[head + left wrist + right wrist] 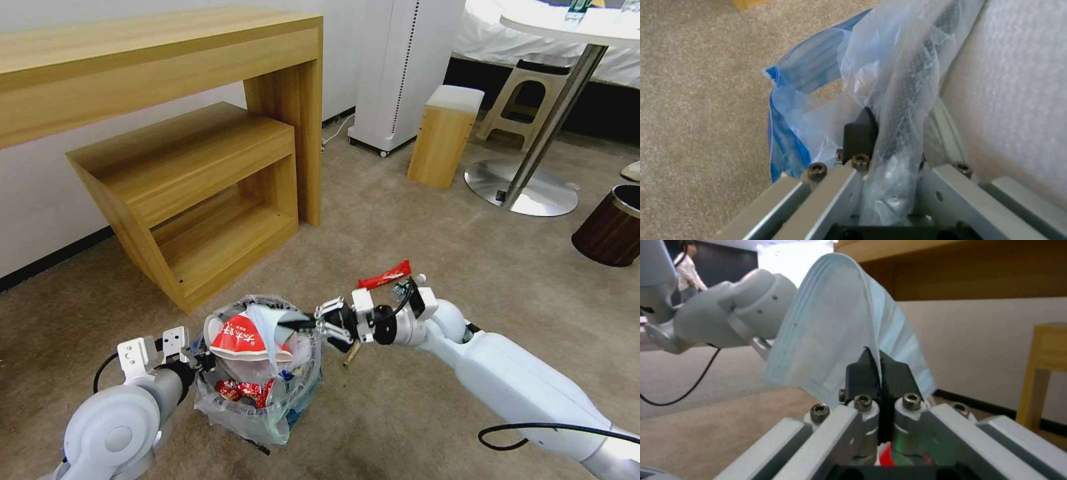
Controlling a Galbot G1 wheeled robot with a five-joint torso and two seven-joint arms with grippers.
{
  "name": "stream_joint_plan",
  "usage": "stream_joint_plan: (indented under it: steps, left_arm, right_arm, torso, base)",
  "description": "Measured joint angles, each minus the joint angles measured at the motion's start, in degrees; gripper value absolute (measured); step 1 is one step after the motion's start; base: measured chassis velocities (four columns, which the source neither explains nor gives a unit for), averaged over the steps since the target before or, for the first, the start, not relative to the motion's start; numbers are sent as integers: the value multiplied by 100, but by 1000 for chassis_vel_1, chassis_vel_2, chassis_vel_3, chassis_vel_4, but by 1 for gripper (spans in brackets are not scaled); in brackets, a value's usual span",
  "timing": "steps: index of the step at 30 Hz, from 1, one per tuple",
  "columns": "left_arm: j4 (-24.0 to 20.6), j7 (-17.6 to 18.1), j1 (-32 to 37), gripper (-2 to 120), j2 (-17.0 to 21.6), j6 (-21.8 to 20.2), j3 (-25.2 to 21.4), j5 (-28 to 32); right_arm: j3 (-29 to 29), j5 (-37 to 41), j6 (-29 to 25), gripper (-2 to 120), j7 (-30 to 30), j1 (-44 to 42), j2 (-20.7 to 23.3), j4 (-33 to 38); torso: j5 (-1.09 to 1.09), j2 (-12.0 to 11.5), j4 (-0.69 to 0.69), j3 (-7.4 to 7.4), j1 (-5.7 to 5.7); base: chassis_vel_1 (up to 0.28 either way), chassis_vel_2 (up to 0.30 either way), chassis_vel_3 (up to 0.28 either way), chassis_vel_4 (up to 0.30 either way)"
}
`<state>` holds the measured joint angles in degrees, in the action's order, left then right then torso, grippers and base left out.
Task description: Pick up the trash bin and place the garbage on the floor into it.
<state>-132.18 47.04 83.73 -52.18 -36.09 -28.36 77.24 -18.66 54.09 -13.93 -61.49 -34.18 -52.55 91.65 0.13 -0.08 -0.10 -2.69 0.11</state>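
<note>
The trash bin [257, 393], lined with a crinkly clear bag, stands on the beige carpet floor [413, 413] with a white slipper [220, 330], a red-white packet [243, 337] and red wrappers [243, 390] inside. My left gripper [202, 360] is shut on its near-left rim; in the left wrist view the left gripper [880, 133] pinches the bagged rim [907, 100]. My right gripper [299, 325] is shut on the pale blue mask [269, 333], which hangs over the bin's opening. The right wrist view has the mask [840, 323] clamped in the right gripper [880, 361]. A red wrapper [385, 275] and a wooden stick [351, 354] lie on the carpet.
A wooden desk [160, 60] and a low wooden bench [200, 200] stand behind the bin. Further right are a white appliance [400, 67], a wooden stool [443, 137], a round table's metal base [523, 190] and a dark brown bin [610, 227].
</note>
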Motion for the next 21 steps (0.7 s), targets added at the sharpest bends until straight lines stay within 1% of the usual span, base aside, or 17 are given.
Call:
stream_joint_plan:
  steps: [8, 11, 12, 15, 21]
  left_arm:
    - [-16, -17, 10, 0, -3, 1, -20, -5]
    - [-32, -17, 6, 0, 9, 3, -26, -9]
    - [-32, -17, 6, 0, 9, 3, -26, -9]
    - [-48, -17, 14, 0, 3, 4, -19, -30]
    - [-108, -17, 60, 0, -2, 5, -17, -56]
  right_arm:
    - [-24, 79, -7, 0, 75, 27, -66, -133]
    - [1, 117, 59, 0, 570, -20, -11, -131]
    - [1, 117, 59, 0, 570, -20, -11, -131]
    - [63, 48, 227, 0, 871, -64, 31, -112]
    - [116, -138, 413, 0, 1137, -89, 48, -110]
  torso:
    - [0, 0, 0, 0, 0]
    - [0, 0, 0, 1, 0]
    - [0, 0, 0, 1, 0]
    - [0, 0, 0, 1, 0]
    - [0, 0, 0, 1, 0]
  base:
    - [0, 0, 0, 0]
    - [0, 0, 0, 0]
    - [0, 0, 0, 0]
    - [0, 0, 0, 0]
    - [0, 0, 0, 0]
